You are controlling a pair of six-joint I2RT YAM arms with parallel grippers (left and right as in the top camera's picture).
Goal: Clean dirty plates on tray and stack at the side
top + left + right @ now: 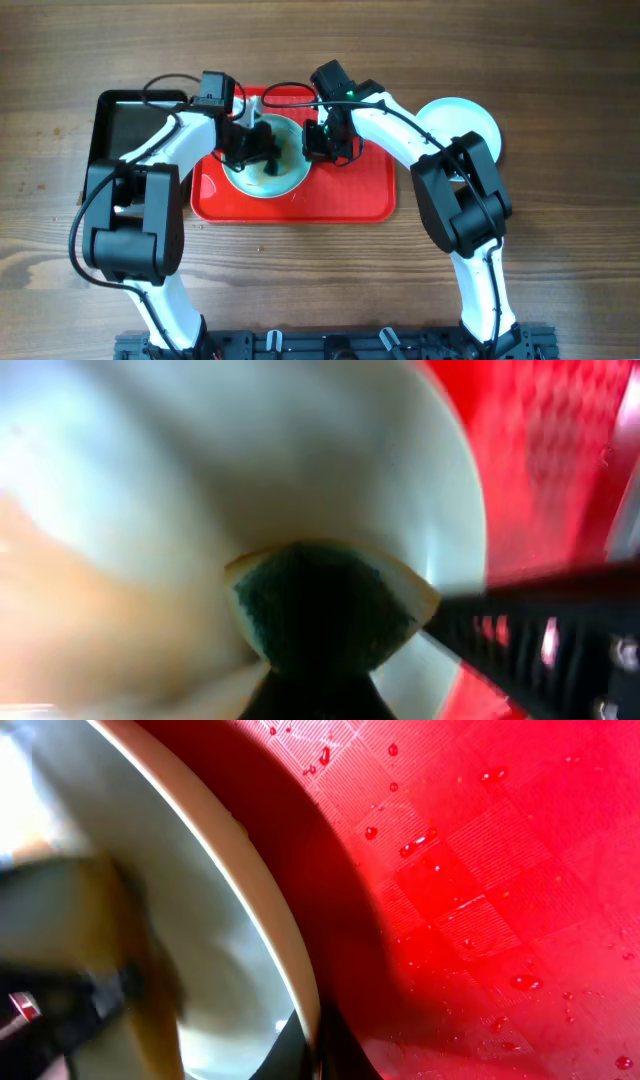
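One pale plate (275,182) lies on the red tray (350,198), with orange-brown smears on its left side in the left wrist view (300,460). My left gripper (258,148) is shut on a green and yellow sponge (320,605) and presses it onto the plate's inside. My right gripper (318,145) is shut on the plate's right rim (300,970), one finger inside and one outside. Clean plate or plates (462,122) lie on the table to the right of the tray; how many, I cannot tell.
A black metal pan (125,120) lies to the left of the tray. The tray's textured base (480,870) carries water drops. The right arm's finger shows as a dark bar in the left wrist view (530,630).
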